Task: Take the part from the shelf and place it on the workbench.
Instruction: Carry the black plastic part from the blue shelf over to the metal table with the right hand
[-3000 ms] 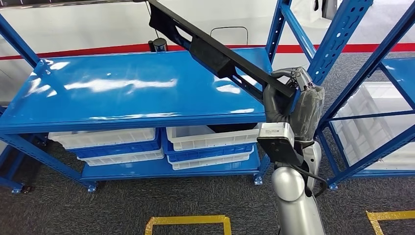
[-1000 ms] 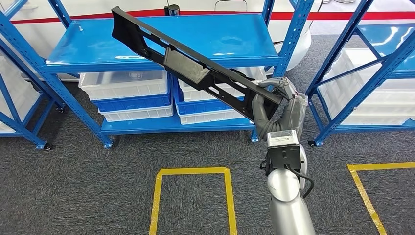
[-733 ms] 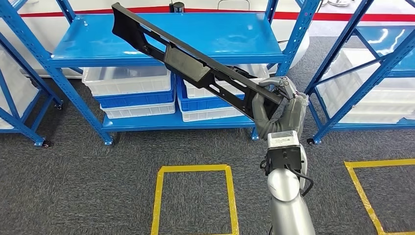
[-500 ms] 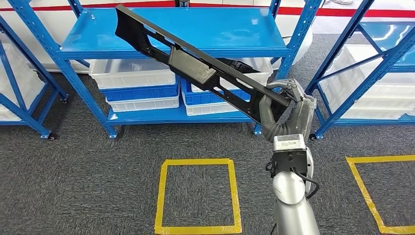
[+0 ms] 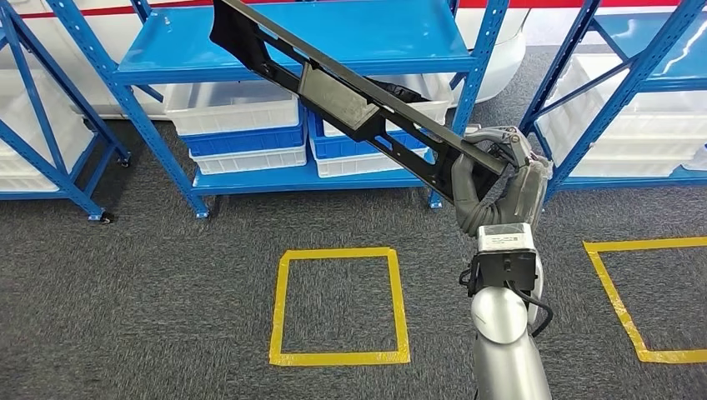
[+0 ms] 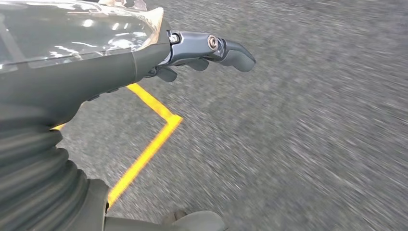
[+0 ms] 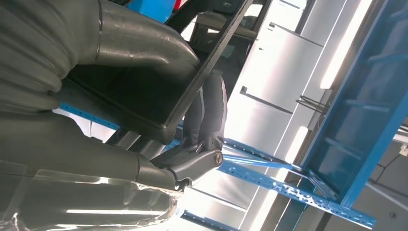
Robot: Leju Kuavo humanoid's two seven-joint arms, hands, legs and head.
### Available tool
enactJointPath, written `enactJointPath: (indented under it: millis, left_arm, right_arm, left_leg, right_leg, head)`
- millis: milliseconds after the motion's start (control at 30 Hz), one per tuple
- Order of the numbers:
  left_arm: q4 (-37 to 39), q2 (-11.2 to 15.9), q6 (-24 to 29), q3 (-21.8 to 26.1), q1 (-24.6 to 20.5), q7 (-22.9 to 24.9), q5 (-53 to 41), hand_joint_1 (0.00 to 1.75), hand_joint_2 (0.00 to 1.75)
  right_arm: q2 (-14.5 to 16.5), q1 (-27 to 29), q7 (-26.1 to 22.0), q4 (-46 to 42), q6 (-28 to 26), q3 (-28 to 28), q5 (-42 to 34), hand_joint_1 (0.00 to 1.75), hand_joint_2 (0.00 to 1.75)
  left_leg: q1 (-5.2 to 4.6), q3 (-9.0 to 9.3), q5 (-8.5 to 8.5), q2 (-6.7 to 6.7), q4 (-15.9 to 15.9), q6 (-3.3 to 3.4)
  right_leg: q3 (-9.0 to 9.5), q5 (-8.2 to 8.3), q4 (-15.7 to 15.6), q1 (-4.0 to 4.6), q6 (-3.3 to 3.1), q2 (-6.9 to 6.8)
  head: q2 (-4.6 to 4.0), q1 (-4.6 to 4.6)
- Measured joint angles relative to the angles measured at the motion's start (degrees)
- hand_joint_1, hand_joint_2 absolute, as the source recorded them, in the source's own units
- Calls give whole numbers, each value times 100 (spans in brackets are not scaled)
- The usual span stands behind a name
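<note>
Above yellow floor tape (image 5: 340, 304), right hand (image 5: 498, 179) grips black part (image 5: 350, 96), wrist label (image 5: 503, 239) illegible; left hand (image 6: 120, 57) fingers loosely extended, holding nothing.

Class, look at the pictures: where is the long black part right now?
In the head view the long black part is held at its near end by the right hand, slanting up and left in front of the blue shelf.

Workshop or warehouse storage area: blue steel shelving rack (image 5: 292, 50) holding white and blue plastic bins (image 5: 242, 125); grey carpet floor (image 5: 125, 300) before the rack, marked with yellow tape squares (image 5: 340, 304)
</note>
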Motion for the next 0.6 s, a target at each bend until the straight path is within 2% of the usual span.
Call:
enactJointPath:
  millis: [33,67,100,133,167,200,233,267,300,367,400,433,467,500,533,567,600]
  left_arm:
    - [-11,-1,0,22,-6,34,-43,0,175]
    - [-24,-1,0,45,-15,62,-83,0,175]
    - [-36,-2,0,71,-27,80,-130,0,175]
    - [-46,-5,0,102,-40,90,-180,0,175]
    - [-56,-7,0,139,-48,89,-237,0,175]
    - [-63,-11,1,188,-53,84,-295,0,175]
    - [-69,-15,2,238,-56,74,-347,0,175]
    - [-75,-16,3,285,-58,63,-390,0,175]
    - [-78,-18,4,331,-60,57,-420,0,175]
    - [-86,-18,4,397,-63,52,-454,0,175]
    - [-90,-18,3,420,-63,52,-462,0,175]
    - [-94,-18,3,439,-63,52,-466,0,175]
    - [-99,-18,2,453,-63,52,-469,0,175]
    - [-103,-19,2,467,-63,52,-471,0,175]
    - [-108,-20,2,482,-65,56,-474,0,175]
    - [-115,-27,2,496,-66,70,-479,0,175]
    - [-131,-38,2,509,-67,102,-488,0,175]
  right_arm:
    - [4,-20,-1,3,7,-3,-4,175,175]
    - [11,-47,-2,3,13,-6,-6,175,175]
    - [21,-75,-4,3,16,-8,-6,175,175]
    - [31,-105,-7,3,18,-7,-7,175,175]
    - [38,-132,-9,3,17,-7,-9,175,175]
    - [39,-152,-11,5,14,-5,-13,175,175]
    - [37,-168,-11,8,9,-4,-19,175,175]
    - [33,-176,-11,11,4,-4,-24,175,175]
    - [25,-182,-11,14,-2,-4,-28,175,175]
    - [11,-190,-10,22,-8,-4,-30,175,175]
    - [4,-191,-10,28,-10,-4,-34,175,175]
    - [-2,-192,-9,35,-11,-4,-38,175,175]
    - [-7,-194,-9,41,-11,-5,-41,175,175]
    - [-10,-198,-8,45,-12,-5,-45,175,175]
    - [-10,-209,-7,46,-12,-5,-46,175,175]
    - [-5,-230,-2,46,-10,-4,-51,175,175]
    - [6,-259,2,46,-1,-4,-62,175,175]
  left_leg:
    - [3,336,16,-2,-349,8]
    - [-3,716,-90,-7,-824,29]
    - [-16,1009,-240,-14,-1228,68]
    - [-37,1186,-372,-21,-1510,118]
    - [-61,1236,-404,-25,-1646,183]
    - [-63,1174,-353,-15,-1648,253]
    - [-65,1110,-283,0,-1655,315]
    - [-59,1029,-202,19,-1666,377]
    - [-52,937,-114,37,-1673,420]
    - [-62,738,65,52,-1667,458]
    - [-66,630,154,55,-1663,456]
    - [-68,521,242,59,-1658,450]
    - [-69,412,327,61,-1653,439]
    - [-69,311,410,61,-1651,425]
    - [-69,226,491,59,-1646,405]
    - [-78,152,564,53,-1642,379]
    - [-85,101,645,52,-1646,346]
  right_leg:
    - [-94,53,44,-1,26,0]
    - [-167,97,87,5,58,-3]
    - [-212,149,112,14,95,-9]
    - [-236,204,121,19,133,-19]
    - [-252,266,114,24,175,-28]
    - [-275,313,110,16,211,-31]
    - [-320,282,146,9,228,-23]
    - [-397,143,263,3,220,-10]
    - [-497,-101,496,-5,192,2]
    - [-694,-653,1249,-10,151,20]
    - [-736,-794,1621,-10,174,23]
    - [-715,-803,1870,-10,224,25]
    - [-610,-708,1939,-10,284,26]
    - [-396,-577,1783,-9,327,28]
    - [-83,-498,1445,-7,338,32]
    - [305,-526,949,5,309,35]
    - [617,-613,493,18,256,42]
  head:
    - [0,-2]
    - [0,-1]
    - [0,3]
    - [0,8]
    - [0,17]
    - [0,22]
    - [0,26]
    - [0,39]
    - [0,52]
    - [0,83]
    - [0,85]
    - [0,86]
    - [0,87]
    - [0,86]
    - [0,87]
    - [0,89]
    - [0,78]
